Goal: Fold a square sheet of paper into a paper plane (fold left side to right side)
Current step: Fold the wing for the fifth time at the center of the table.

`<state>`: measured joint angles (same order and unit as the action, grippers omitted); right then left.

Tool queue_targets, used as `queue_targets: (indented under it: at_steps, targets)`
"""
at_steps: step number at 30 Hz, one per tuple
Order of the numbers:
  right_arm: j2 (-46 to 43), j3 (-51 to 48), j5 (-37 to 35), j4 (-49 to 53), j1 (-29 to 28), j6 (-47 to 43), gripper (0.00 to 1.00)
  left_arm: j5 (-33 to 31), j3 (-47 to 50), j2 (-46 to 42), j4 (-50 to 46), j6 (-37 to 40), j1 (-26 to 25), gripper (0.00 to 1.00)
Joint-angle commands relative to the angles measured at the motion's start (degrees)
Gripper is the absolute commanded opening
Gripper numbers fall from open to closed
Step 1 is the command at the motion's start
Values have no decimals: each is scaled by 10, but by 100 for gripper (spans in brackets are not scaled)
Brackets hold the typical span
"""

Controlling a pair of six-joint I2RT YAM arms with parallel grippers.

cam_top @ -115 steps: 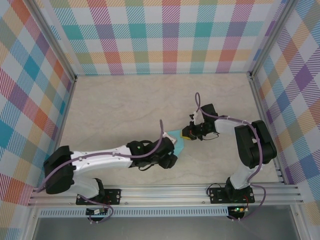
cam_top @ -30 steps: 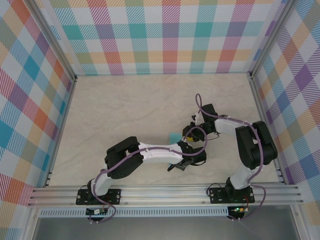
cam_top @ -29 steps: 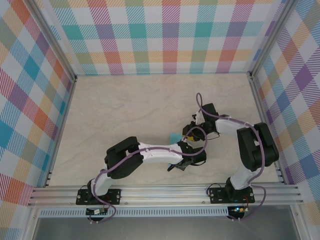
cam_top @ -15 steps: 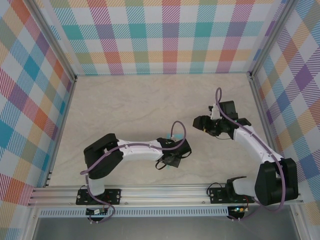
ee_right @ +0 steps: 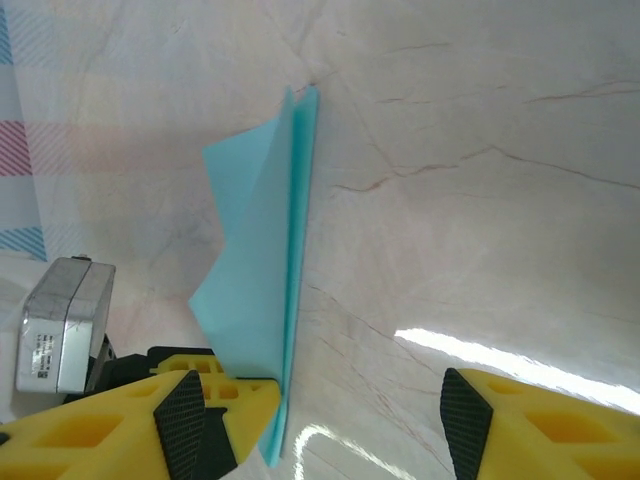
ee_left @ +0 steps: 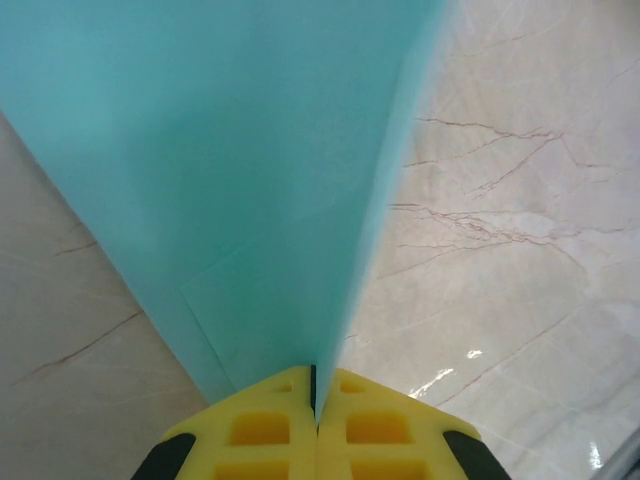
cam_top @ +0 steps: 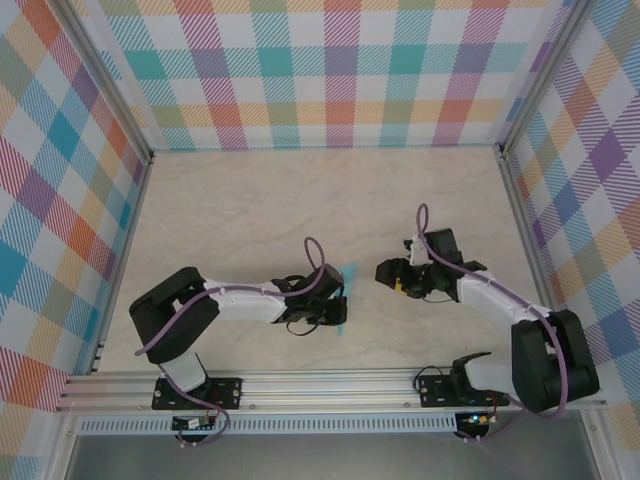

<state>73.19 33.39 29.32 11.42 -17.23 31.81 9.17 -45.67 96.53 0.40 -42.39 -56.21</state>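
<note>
The left claw (ee_left: 315, 405) is clenched on the paper (ee_left: 250, 150). Its yellow tips meet with no gap, and the teal layers rise straight out of the seam between them. The right claw (cam_top: 384, 274) is released, its jaws well apart with nothing between them.

The paper lies between the two arms, out in the middle of the bench (cam_top: 250, 210). It is gripped by the left claw and sits just beside the right claw's tips, on that claw's left, without touching them. From above it reads as a narrow teal sliver running roughly from the near side toward the far wall with a slight lean, so it is seen almost edge-on. I judge that the next move turns on this sideways offset. In the right wrist view the paper stands close to one finger (ee_right: 190, 415), not in the middle of the gap. The right claw would have to shift left before closing could catch it.

From above, the pinch is hidden under the left wrist. The left wrist view makes it plain and shows the folded layers fanning open to one side of a sharp straight edge. The right wrist view adds the outline: a long straight edge running away up the frame to a point, with a shorter flap flaring off beside it. Whether the lower edge rests on the bench or hangs clear of it, I cannot tell.
</note>
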Motion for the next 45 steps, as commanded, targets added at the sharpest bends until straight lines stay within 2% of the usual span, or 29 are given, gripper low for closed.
queue_targets:
  at_steps: [1, 6, 13, 23, 31, 45]
  targets:
    - [32, -1, 13, -102, -37, 45, 65, 42, 33, -24, 85, -39, 19, 0]
    - [76, 28, -25, -118, -93, 60, 62, 52, 59, -32, 118, -58, 29, 0]
    - [137, 57, -30, -129, -126, 79, 55, 59, 74, -30, 141, -71, 37, 0]
    - [202, 109, -39, -81, -147, 97, 42, 60, 86, -17, 161, -82, 37, 0]
    - [245, 138, -49, -30, -153, 110, 41, 58, 88, -17, 159, -81, 37, 0]
    - [279, 150, -57, -3, -154, 113, 40, 56, 92, -30, 155, -81, 37, 23]
